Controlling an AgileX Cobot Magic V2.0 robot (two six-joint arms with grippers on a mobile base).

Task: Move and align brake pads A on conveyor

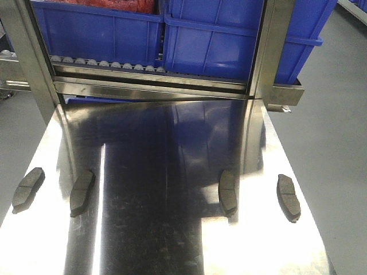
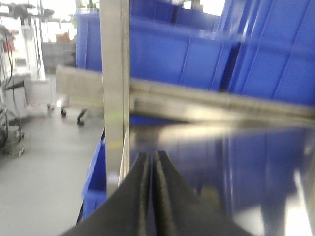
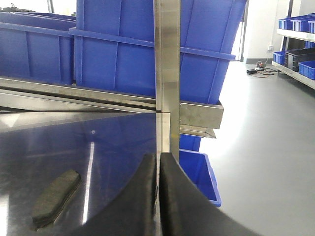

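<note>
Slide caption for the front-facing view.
Four brake pads lie spaced in a row on the steel table, blue bins behind.

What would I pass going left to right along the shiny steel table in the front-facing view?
On the steel table: first brake pad near the left edge → second brake pad → a wide bare stretch → third brake pad → fourth brake pad near the right edge.

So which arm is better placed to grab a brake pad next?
Probably the right: its wrist view shows a brake pad lying on the steel table beside its shut fingers. The left wrist view shows no pad.
</note>
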